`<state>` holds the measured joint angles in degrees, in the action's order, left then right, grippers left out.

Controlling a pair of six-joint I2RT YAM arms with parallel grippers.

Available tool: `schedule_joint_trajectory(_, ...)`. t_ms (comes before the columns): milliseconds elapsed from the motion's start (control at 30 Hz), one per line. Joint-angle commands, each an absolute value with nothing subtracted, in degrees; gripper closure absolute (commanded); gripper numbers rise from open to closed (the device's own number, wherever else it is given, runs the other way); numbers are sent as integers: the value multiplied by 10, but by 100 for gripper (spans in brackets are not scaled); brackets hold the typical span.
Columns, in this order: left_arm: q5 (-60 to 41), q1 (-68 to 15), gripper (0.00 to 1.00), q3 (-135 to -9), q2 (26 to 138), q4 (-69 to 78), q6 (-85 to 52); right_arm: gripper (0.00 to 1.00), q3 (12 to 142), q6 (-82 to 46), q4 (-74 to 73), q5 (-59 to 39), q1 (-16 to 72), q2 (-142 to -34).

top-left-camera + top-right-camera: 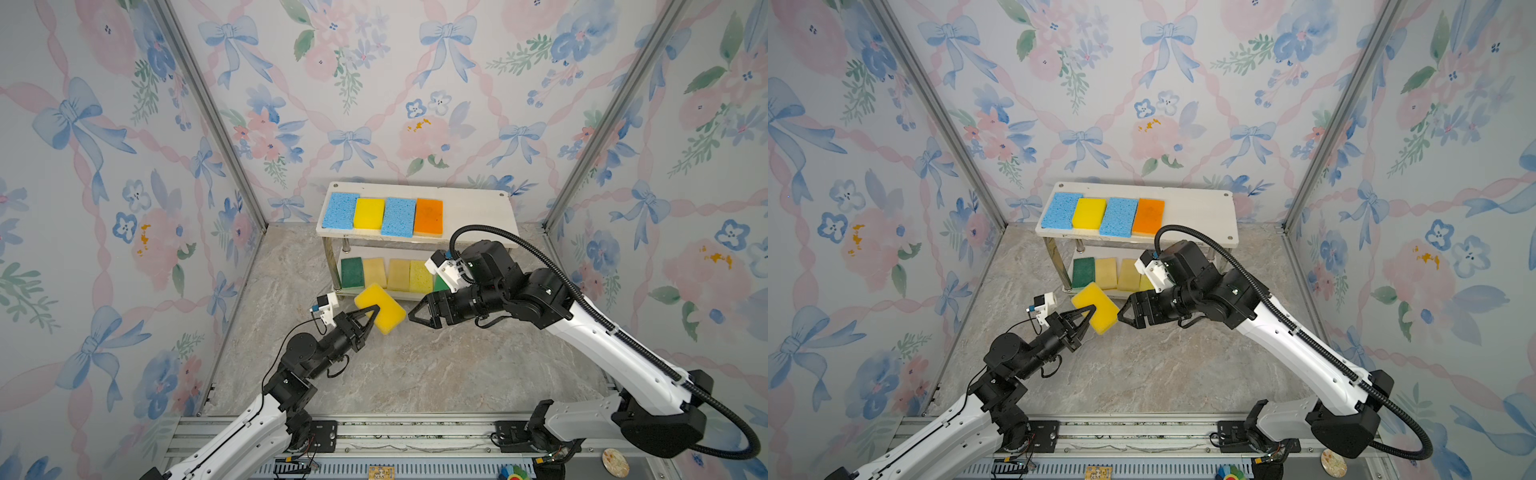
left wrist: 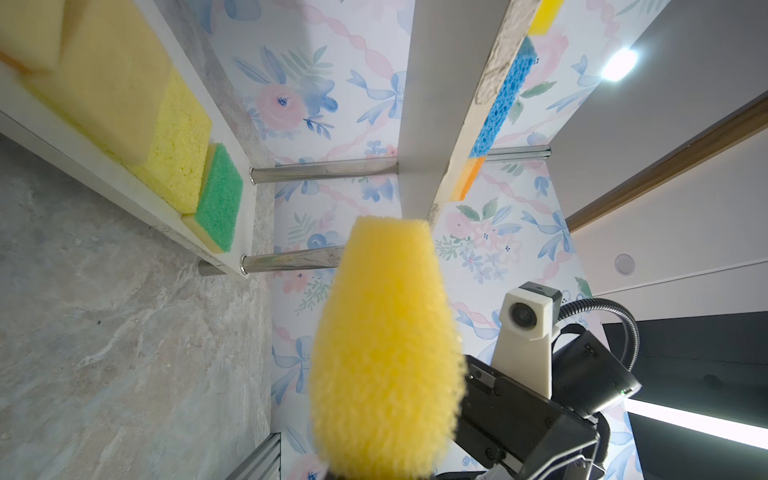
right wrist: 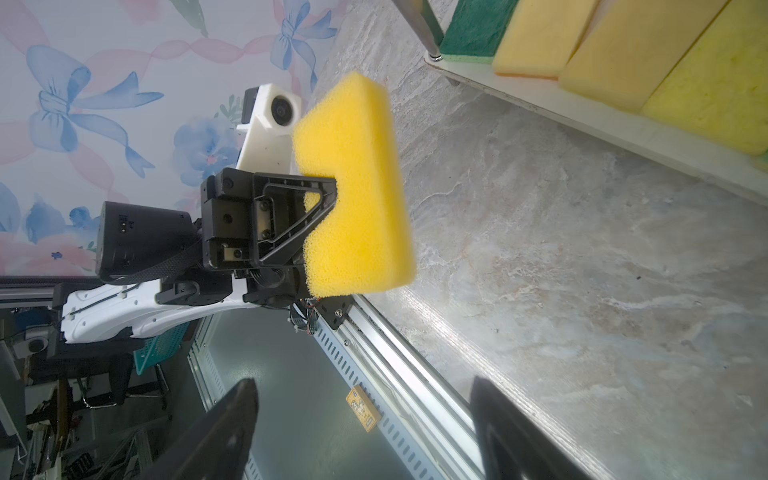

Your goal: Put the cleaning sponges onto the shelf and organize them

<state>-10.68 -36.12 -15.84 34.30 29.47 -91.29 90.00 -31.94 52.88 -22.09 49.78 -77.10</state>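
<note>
- Both top views: left gripper (image 1: 373, 318) clamped on a long side of the held sponge (image 1: 390, 311), yellow, tilted, up off the table (image 1: 415, 374), just in front of the shelf (image 1: 473, 208) lower board.
- Right gripper (image 1: 415, 318) just right of the held sponge, not touching it; jaw gap not readable here.
- Top row (image 1: 368, 212) on the upper board: blue, yellow, blue, orange, side by side; right part of that board bare.
- Lower row (image 1: 398, 274): dark green, two tan, yellow, then light green sponge (image 1: 440, 283) half hidden by the right arm.
- Other top view, same layout: held sponge (image 1: 1102, 311), left gripper (image 1: 1089, 316), right gripper (image 1: 1124, 316).
- Left wrist: held sponge (image 2: 386, 345) fills the centre, edge-on; light green sponge (image 2: 218, 195) at the end of the lower row, by a chrome leg (image 2: 291, 259).
- Right wrist: right gripper (image 3: 363, 381) jaws wide, nothing between them; left gripper (image 3: 328, 195) pinching the held sponge (image 3: 361, 174) hard enough to dent it.
</note>
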Motion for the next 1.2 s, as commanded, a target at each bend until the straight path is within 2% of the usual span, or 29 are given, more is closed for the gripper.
schedule_joint_trajectory(0,-108,-366,91,-181,340,296,-915,20,918,-321,520,-239,504,-797)
schedule_joint_trajectory(233,-115,-372,91,-185,334,296,-915,24,938,-315,518,-245,504,-834)
schedule_joint_trajectory(600,-119,-389,91,-194,340,296,-903,37,951,-315,510,-254,504,-858)
schedule_joint_trajectory(1167,-106,-405,90,-196,340,296,-895,86,936,-328,496,-253,508,-850)
